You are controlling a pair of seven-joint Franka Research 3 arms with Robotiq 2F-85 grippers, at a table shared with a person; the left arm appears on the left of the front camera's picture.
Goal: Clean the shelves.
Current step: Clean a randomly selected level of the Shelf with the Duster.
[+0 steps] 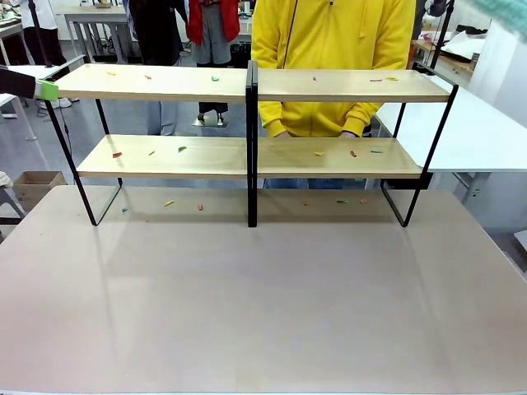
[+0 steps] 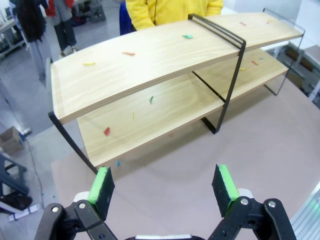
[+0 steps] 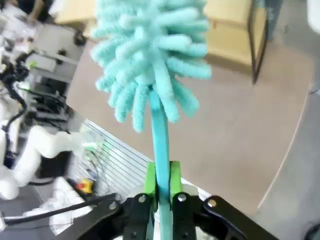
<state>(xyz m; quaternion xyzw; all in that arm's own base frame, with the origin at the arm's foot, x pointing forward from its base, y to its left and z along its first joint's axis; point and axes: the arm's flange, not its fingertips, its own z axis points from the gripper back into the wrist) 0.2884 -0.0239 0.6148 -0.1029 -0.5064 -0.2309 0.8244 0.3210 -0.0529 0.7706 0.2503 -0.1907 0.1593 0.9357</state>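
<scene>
shelves stood at far side of the table: 2 light-wood boards on thin black frame, centre post approx mid-pic in front view. Small coloured scraps lay scattered on both tiers, a few more on the table under and in front of the lower board. Person in yellow hoodie stood right behind the rack, right of the post.

L gripper: jaws wide apart, nothing between the green pads. It hung above the table off the rack's left end. In front view its green tip was just beside the top board's left corner.

R gripper: clamped on the handle of a teal fluffy duster, head pointing away from the fingers, up over the table, clear of the rack. Rack end showed beyond it.
</scene>
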